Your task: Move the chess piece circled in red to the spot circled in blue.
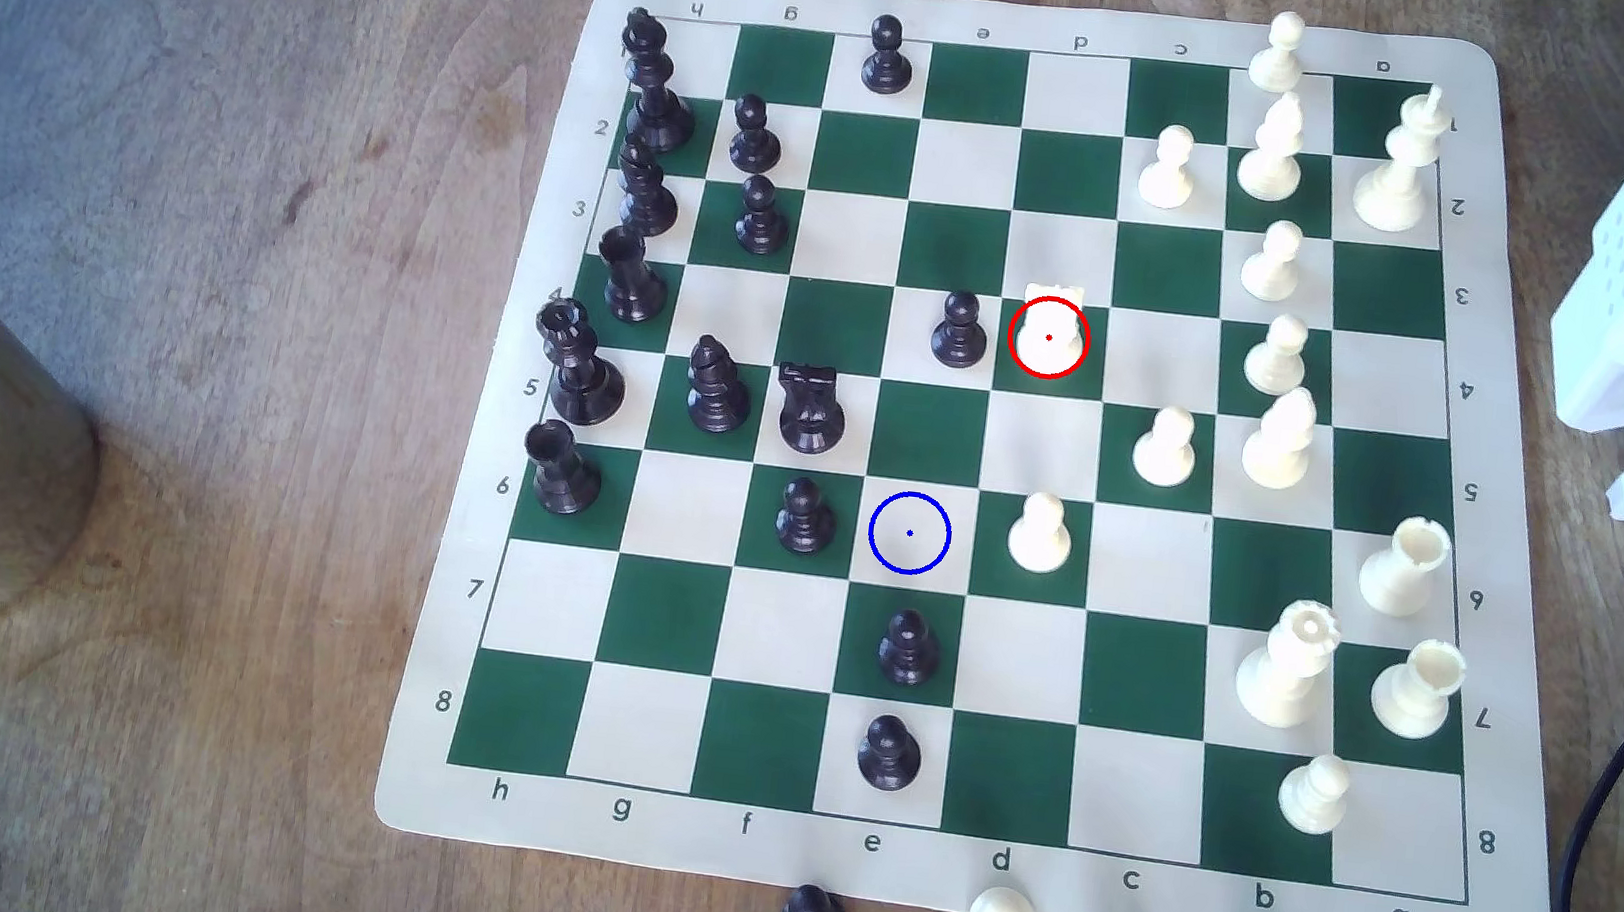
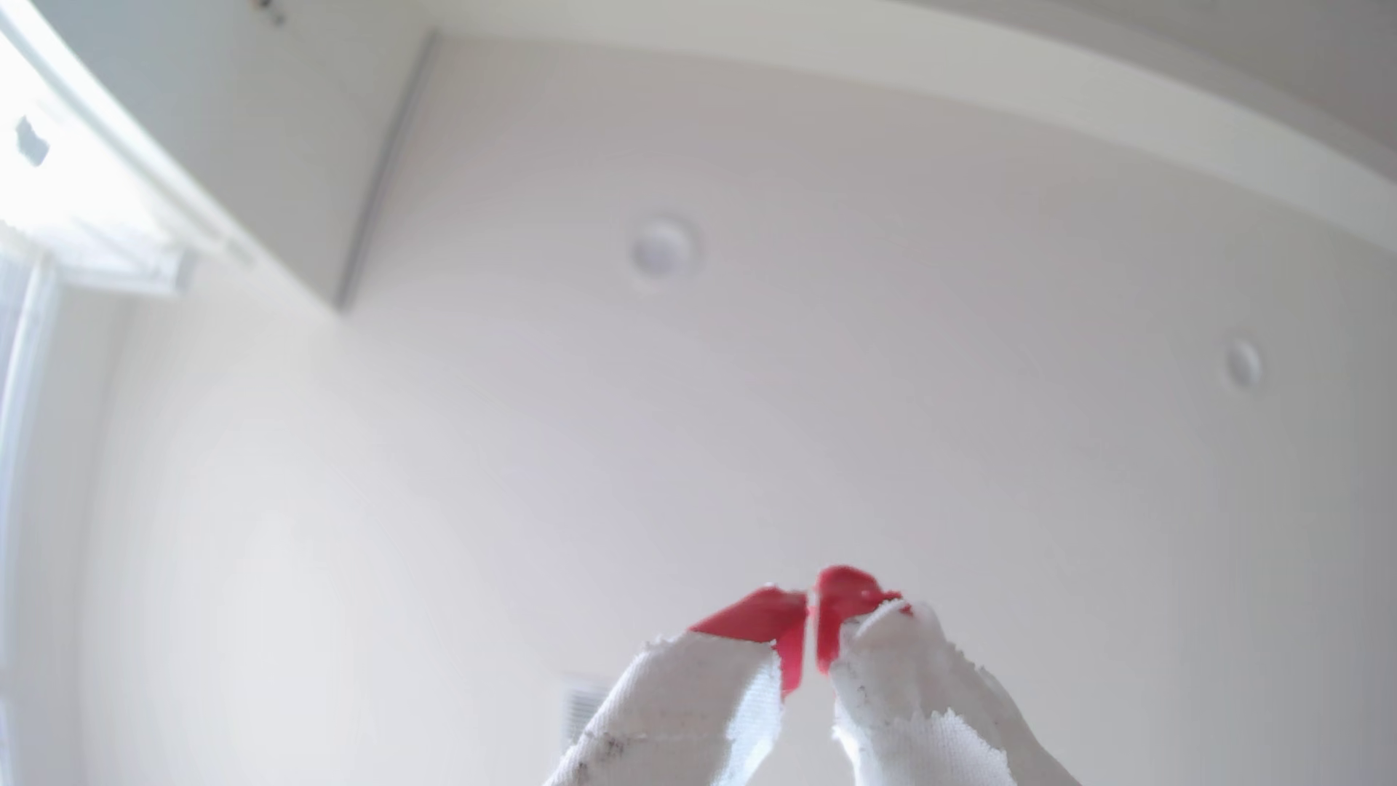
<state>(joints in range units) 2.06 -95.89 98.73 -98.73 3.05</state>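
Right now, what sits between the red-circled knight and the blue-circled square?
In the exterior view, nothing stands on the straight line from the knight to the blue-circled square; it crosses bare squares. A black pawn stands beside the knight.

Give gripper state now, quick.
Gripper: shut, holding nothing; red-tipped fingers together, pointing at the ceiling. Knight on its red-ringed square.

Home: wooden table (image 1: 169, 368), recessed ceiling lights (image 2: 662, 246).
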